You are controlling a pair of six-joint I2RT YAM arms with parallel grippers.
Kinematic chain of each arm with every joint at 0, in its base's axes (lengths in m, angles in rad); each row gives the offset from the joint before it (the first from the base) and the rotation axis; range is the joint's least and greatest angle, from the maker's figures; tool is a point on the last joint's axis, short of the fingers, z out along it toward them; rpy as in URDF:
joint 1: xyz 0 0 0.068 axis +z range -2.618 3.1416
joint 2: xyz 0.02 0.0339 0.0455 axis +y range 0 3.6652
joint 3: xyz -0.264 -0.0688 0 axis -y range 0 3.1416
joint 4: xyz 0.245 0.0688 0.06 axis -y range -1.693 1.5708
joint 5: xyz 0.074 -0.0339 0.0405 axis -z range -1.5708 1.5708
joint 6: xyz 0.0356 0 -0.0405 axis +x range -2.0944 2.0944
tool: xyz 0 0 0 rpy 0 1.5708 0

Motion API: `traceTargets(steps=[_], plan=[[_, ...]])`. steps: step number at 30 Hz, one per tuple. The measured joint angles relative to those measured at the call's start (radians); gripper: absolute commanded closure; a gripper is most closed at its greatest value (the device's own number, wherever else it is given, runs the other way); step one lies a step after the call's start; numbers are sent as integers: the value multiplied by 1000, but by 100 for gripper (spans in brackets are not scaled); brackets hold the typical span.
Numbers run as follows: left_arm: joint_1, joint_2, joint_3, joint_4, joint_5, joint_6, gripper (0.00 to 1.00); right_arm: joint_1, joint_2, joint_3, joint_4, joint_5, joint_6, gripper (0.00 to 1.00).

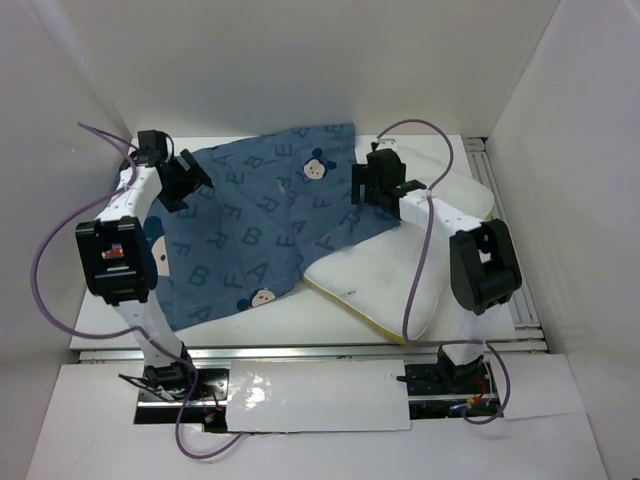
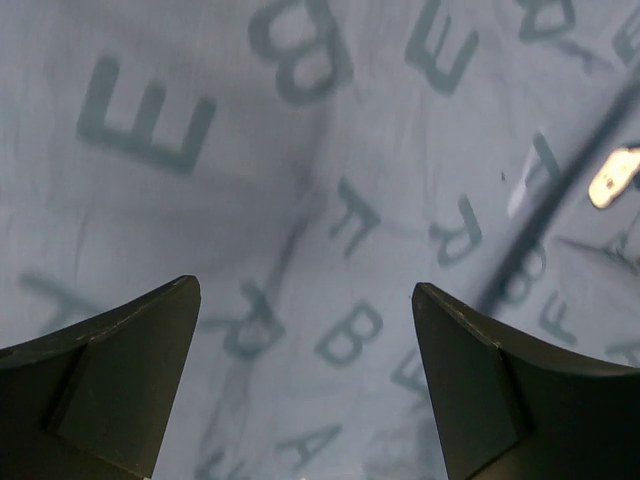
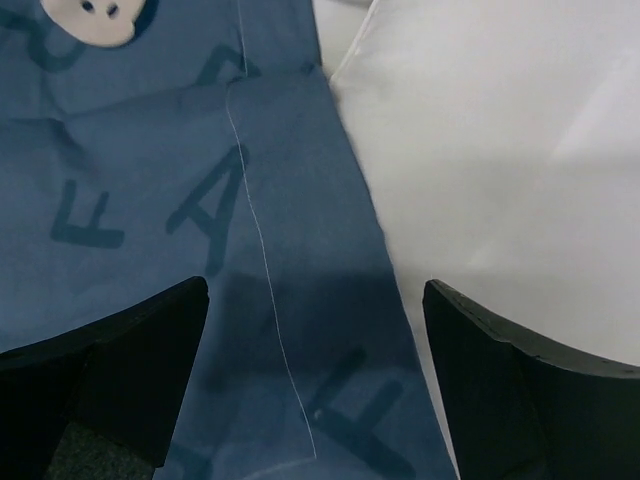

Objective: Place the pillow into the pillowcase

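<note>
The blue pillowcase [image 1: 255, 225], printed with dark letters and mouse faces, lies spread over the left and middle of the table. The white pillow [image 1: 385, 275] with a yellow edge seam lies at the right, its left part under the pillowcase's edge. My left gripper [image 1: 190, 180] hovers open over the pillowcase's far left part; only lettered fabric [image 2: 300, 200] shows between its fingers [image 2: 120, 370]. My right gripper [image 1: 372, 182] stands open over the pillowcase's right edge [image 3: 300, 290], where blue fabric meets the white pillow [image 3: 500, 150]. Nothing is held.
White walls enclose the table on the left, back and right. A metal rail [image 1: 515, 290] runs along the right edge of the table. Purple cables [image 1: 425, 190] loop from both arms.
</note>
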Motion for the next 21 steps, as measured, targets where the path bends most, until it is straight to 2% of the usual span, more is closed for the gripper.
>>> traceTargets(steps=[1,3,4,5,6,7,15,21], plan=[[0,32,29,-2,-1,6,0,0,27,18,-13,-2,0,6],[0,99,96,-21,-3,17,0,0,74,48,-48,-2,-1,24],[0,133,132,-31,-3,29,0,0,91,59,-66,-1,-2,43],[0,170,172,-38,-2,38,0,-3,105,69,-91,2,1,82],[0,195,192,-40,-2,47,0,-4,111,81,-116,7,0,94],[-1,215,208,-42,-2,57,0,-4,113,93,-141,13,8,100],[-1,290,270,-80,15,138,0,-25,10,84,-287,126,71,100],[1,275,238,-62,39,214,0,-163,-131,61,-356,216,111,100]])
